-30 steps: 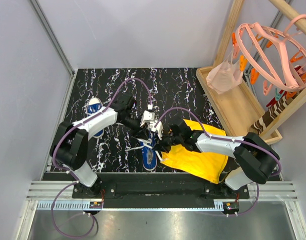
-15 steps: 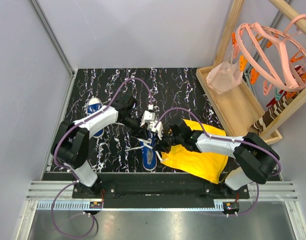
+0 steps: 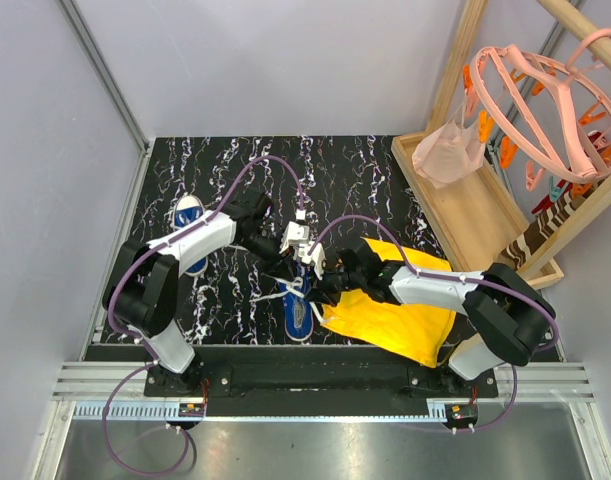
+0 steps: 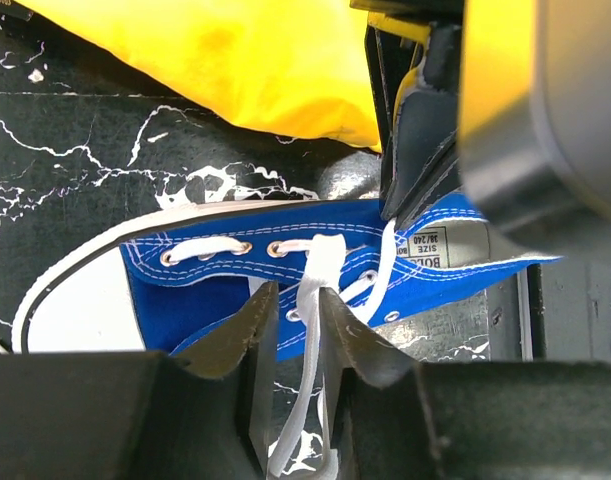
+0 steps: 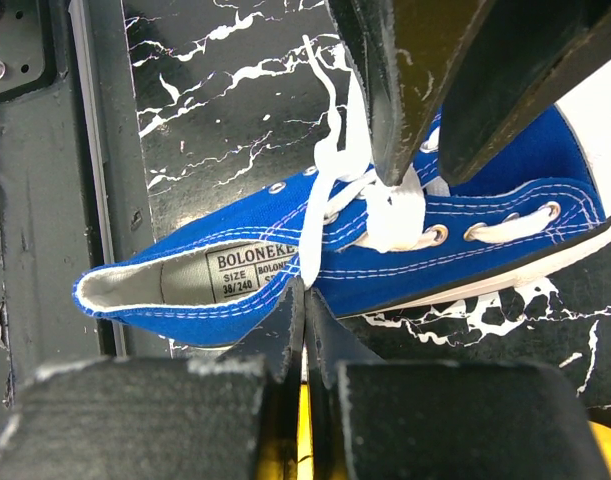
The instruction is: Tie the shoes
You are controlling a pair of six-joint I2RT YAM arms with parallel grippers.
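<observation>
Blue canvas sneaker, long axis crosswise between grippers. Left gripper narrow, straddling white lace; right gripper pinched shut on second lace strand.

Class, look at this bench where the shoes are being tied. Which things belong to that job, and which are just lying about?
Belongs to the job:
- near blue shoe
- its white laces
- second blue shoe

Just lying about:
- yellow cloth
- pink bag
- wooden tray
</observation>
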